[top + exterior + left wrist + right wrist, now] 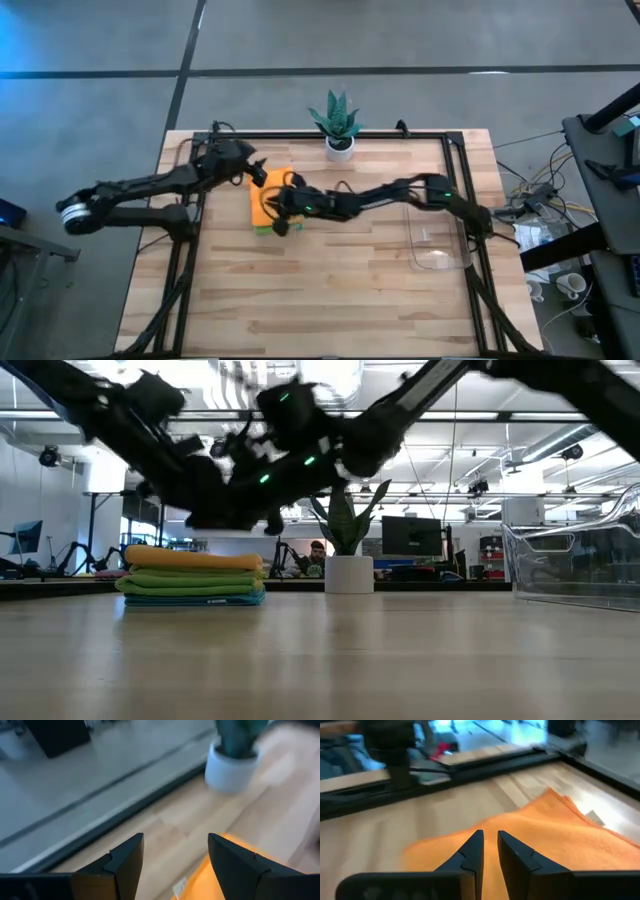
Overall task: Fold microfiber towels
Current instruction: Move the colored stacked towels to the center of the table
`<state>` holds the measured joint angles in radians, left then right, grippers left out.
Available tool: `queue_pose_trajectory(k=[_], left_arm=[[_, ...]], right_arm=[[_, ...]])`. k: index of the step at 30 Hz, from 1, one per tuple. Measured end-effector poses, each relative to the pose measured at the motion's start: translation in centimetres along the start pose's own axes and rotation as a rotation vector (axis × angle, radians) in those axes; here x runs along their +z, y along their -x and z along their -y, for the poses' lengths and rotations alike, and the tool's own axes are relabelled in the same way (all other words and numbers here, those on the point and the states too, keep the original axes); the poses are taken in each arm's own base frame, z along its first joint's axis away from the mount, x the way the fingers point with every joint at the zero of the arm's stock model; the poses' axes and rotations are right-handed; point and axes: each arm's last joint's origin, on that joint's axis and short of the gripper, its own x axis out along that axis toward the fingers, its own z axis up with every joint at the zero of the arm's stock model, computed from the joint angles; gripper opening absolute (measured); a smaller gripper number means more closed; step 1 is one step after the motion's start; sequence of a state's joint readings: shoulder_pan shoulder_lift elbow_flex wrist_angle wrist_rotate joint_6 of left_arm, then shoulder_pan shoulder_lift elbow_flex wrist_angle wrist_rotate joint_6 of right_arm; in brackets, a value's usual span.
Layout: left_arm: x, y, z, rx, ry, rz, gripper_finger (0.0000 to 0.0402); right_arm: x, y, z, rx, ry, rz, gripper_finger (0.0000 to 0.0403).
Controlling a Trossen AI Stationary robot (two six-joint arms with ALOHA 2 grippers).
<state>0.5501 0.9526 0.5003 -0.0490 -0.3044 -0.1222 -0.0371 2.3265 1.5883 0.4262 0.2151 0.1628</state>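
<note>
Both my grippers hanging over the folded towel stack, holding nothing.

The worktop point(330, 290) has the microfiber towels point(192, 580) piled neatly near its back left, orange on top, then lime green, blue at the bottom. My right gripper point(489, 851) hovers just above the orange towel point(555, 837), fingers nearly together and empty. My left gripper point(175, 860) sits over the stack's far edge, fingers well apart, also empty. Clear tray point(435, 240) off to the right, potted plant point(338, 125) behind.
</note>
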Motion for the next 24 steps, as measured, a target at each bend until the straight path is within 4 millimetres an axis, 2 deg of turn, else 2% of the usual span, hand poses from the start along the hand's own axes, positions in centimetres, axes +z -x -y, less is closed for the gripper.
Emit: queue_pose_trajectory(k=[5,10,13,17,21,24], left_arm=[[1.0,3.5,-1.0,-0.009,0.019,0.113,0.0206],[0.6,5.2,-1.6,-0.01,0.017,0.136,0.0205],[0.3,5.7,-1.8,-0.009,0.009,0.132,0.0205],[0.3,5.9,-1.9,-0.007,-0.015,0.137,0.0206],[0.2,5.9,-1.9,-0.005,-0.033,0.131,0.0206],[-0.1,5.6,-1.8,-0.023,-0.08,0.087,0.0206]], right_arm=[[0.4,-4.4,1.9,-0.094,-0.023,-0.133,0.0051],[0.3,-5.8,2.1,-0.132,0.024,-0.352,0.0051],[0.3,-5.6,1.7,-0.085,0.074,-0.455,0.0051],[-0.7,-4.8,0.4,0.045,0.138,-0.576,0.0051],[-2.7,-3.1,-2.4,0.275,0.273,-0.739,0.0051],[-4.0,-0.9,-4.8,0.457,0.42,-0.874,0.0051]])
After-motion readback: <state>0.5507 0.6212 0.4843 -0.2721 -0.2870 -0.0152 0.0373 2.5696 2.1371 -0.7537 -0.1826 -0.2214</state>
